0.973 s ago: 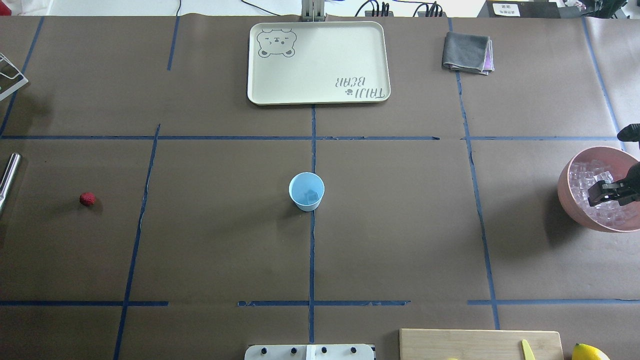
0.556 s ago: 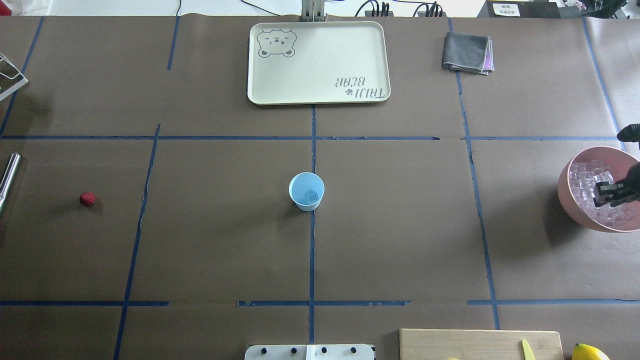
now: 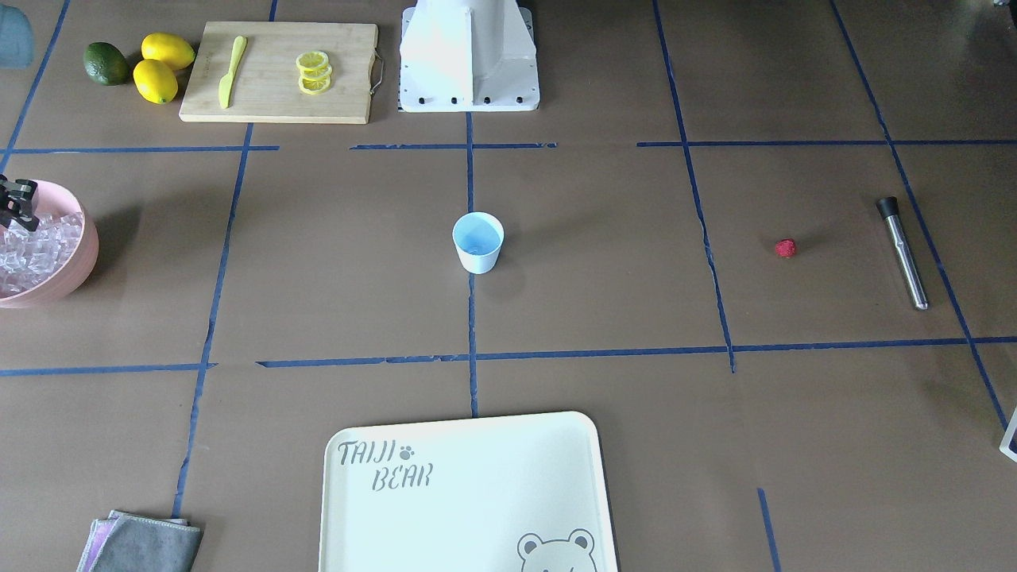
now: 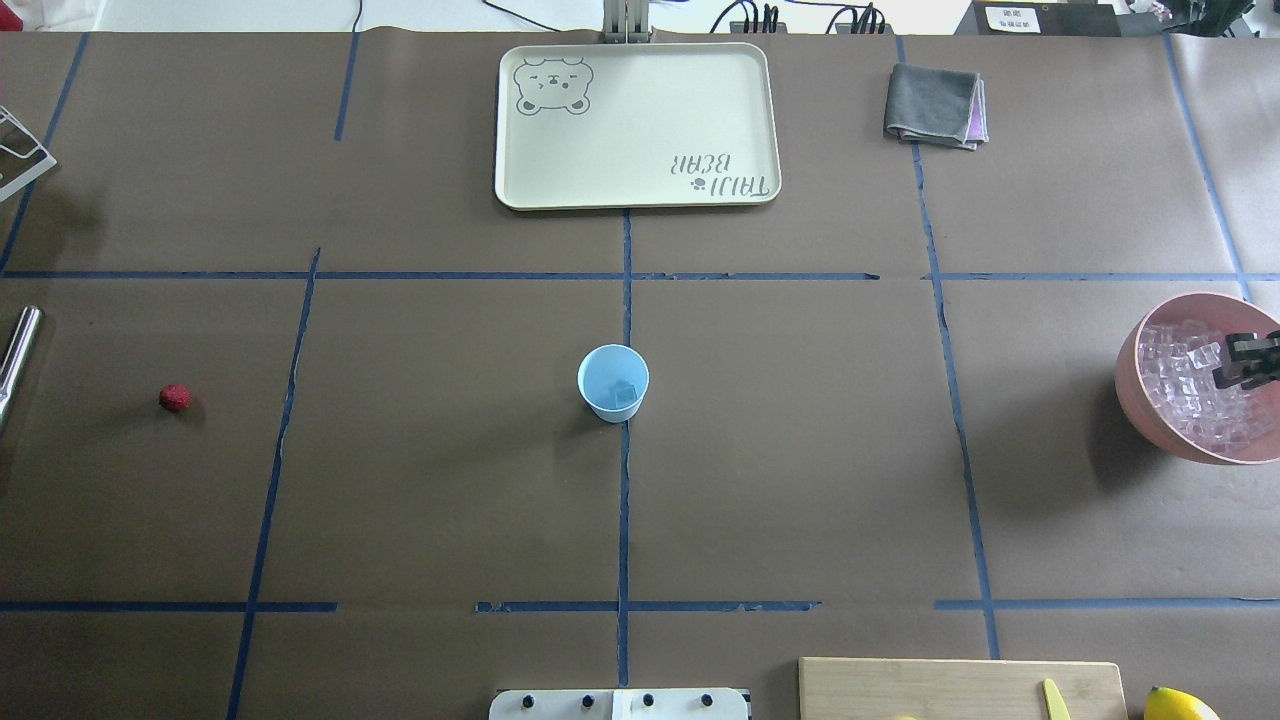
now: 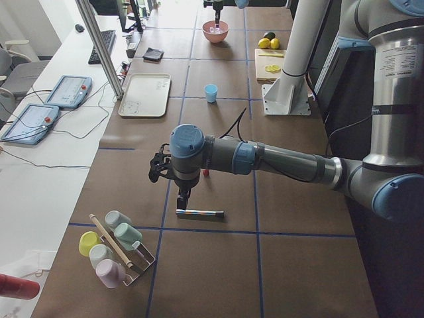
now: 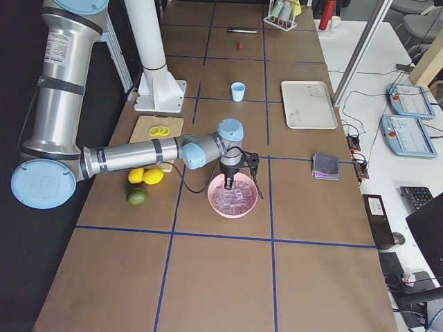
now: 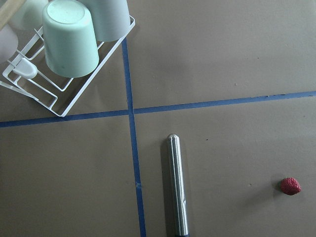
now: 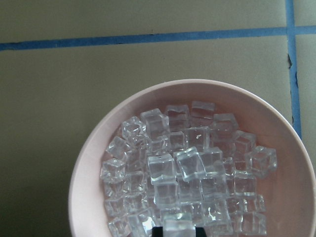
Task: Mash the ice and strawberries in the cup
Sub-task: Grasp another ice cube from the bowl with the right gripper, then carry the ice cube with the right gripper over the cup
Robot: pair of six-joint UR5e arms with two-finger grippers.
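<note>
The light-blue cup (image 4: 612,382) stands upright at the table's middle with one ice cube (image 4: 625,393) inside. The red strawberry (image 4: 175,398) lies on the table far left, beside a steel muddler (image 7: 177,185). My right gripper (image 4: 1243,362) hangs low in the pink bowl (image 4: 1135,395) of ice cubes (image 8: 182,168). In the right wrist view its fingertips (image 8: 158,232) are closed on one cube. My left gripper (image 5: 180,199) shows only in the exterior left view, above the muddler (image 5: 199,213). I cannot tell whether it is open or shut.
A cream tray (image 4: 640,125) and a folded grey cloth (image 4: 935,105) lie at the far edge. A cutting board (image 3: 278,71) with lemon slices and a knife, with lemons (image 3: 163,67) and a lime beside it, sits near the robot base. A wire cup rack (image 7: 69,44) stands at the left end.
My right gripper has closed on an ice cube in the pink bowl and risen a little. The cup, strawberry and muddler have not moved.
</note>
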